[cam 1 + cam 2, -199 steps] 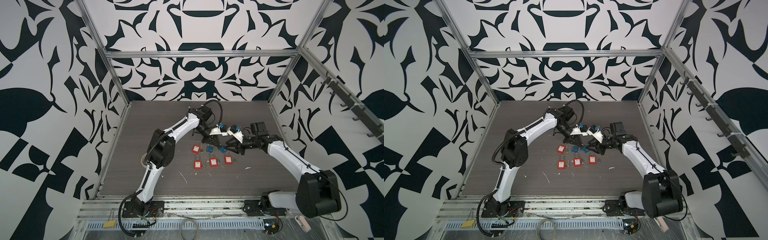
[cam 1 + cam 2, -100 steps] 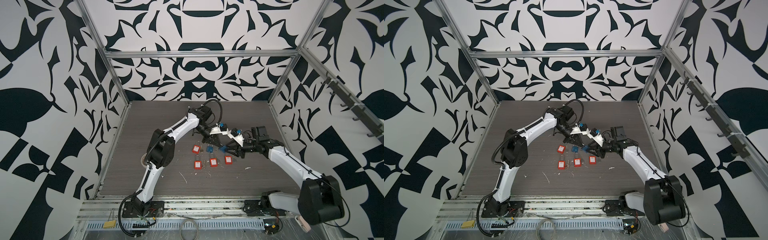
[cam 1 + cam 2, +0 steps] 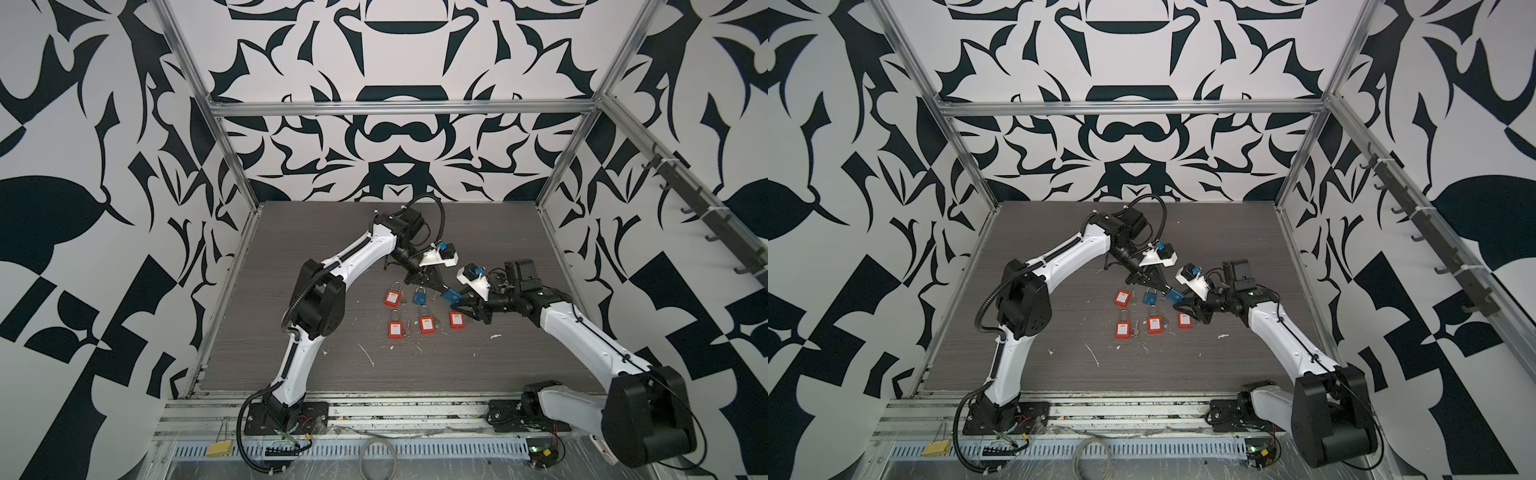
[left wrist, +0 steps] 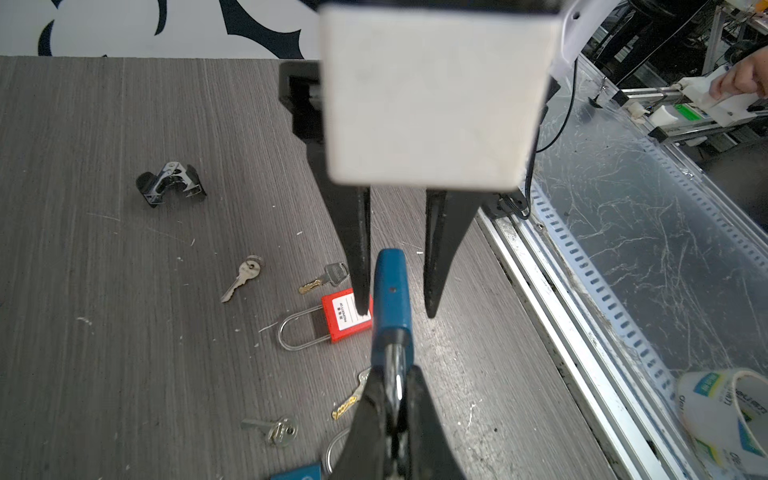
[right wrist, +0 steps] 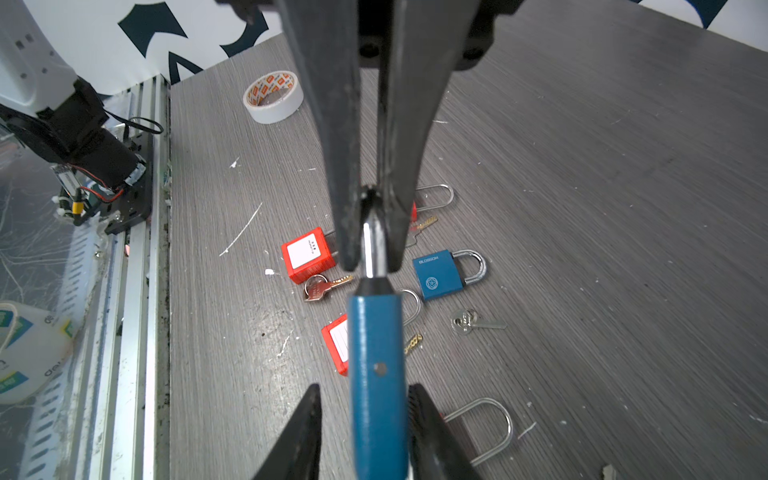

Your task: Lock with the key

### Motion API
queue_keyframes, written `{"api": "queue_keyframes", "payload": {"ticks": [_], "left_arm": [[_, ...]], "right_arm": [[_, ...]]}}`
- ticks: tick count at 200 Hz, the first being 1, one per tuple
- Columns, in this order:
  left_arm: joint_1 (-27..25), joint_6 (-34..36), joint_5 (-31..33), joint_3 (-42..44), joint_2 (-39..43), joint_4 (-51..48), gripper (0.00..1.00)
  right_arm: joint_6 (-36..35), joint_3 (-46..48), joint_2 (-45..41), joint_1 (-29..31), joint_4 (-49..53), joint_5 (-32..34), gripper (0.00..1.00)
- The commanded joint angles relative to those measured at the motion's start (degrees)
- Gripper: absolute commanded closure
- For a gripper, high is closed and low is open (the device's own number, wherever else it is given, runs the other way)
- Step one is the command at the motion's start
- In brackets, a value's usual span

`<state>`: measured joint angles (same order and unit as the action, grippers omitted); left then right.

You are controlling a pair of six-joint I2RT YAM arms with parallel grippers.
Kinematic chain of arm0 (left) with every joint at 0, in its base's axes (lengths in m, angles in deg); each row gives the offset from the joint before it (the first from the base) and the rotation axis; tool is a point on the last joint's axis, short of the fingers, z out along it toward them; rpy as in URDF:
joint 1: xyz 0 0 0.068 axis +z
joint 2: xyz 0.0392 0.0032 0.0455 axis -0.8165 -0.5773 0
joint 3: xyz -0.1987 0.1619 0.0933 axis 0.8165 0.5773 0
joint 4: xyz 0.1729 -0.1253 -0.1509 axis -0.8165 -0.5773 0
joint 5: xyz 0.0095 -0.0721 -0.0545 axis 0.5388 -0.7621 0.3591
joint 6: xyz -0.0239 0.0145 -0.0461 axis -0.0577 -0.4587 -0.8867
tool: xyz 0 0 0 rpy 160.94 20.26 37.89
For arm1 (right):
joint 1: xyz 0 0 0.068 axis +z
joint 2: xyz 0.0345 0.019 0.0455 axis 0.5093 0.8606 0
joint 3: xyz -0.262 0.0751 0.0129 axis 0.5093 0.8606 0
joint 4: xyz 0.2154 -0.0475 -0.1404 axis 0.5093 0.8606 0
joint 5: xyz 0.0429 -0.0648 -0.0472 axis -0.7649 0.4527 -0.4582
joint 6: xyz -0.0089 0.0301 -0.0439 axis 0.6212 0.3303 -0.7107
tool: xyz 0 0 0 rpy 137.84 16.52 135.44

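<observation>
**Blue lock's in the air, no key in play yet**

The left gripper (image 4: 392, 376) is clenched on the steel shackle of the small blue metal padlock (image 5: 376, 353), holding it above the grey wood-grain table (image 5: 582, 166). The right gripper (image 5: 365, 392) has its fingers spread either side of the body, not squeezing afaict. The flat silver key (image 4: 241, 278) lies untouched, so the keying's all left. Since a second ago the right arm has backed off slightly.

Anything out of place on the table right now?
Stray clutter on the table: a black clip and a tape roll lie apart from the padlocks, and white flecks litter the surface.
</observation>
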<state>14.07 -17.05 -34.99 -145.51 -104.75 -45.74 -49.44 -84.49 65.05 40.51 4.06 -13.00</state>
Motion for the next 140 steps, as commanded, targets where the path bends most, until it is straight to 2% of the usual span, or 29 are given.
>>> {"api": "queue_keyframes", "payload": {"ticks": [1,46,82,106,116,126,140], "left_arm": [[-0.6,2.0,-3.0,-1.5,1.8,-4.0,1.00],[-0.8,2.0,-3.1,-1.9,1.6,-4.1,1.00],[-0.9,2.0,-3.3,-2.3,1.1,-4.4,1.00],[-0.9,1.9,-3.2,-2.4,1.0,-4.3,1.00],[-0.6,-0.7,-3.2,-2.4,1.1,-2.8,0.89],[0.5,-4.5,-4.6,-2.4,1.4,-0.3,0.70],[3.0,-10.9,-6.7,-0.6,3.0,5.7,0.55]], "right_arm": [[1.7,-3.3,0.8,0.0,-2.0,-2.2,0.65],[4.1,-3.4,1.7,0.0,-4.8,-3.0,0.70],[5.8,-2.7,1.3,0.0,-6.7,-3.5,0.88],[6.7,-2.3,0.2,0.0,-7.2,-3.4,0.93],[7.5,-2.3,-0.3,0.0,-7.1,-3.2,0.95],[8.7,-2.4,-0.7,0.0,-6.9,-2.8,0.96],[11.9,-2.8,-1.0,0.1,-6.5,-2.0,0.96]]}}
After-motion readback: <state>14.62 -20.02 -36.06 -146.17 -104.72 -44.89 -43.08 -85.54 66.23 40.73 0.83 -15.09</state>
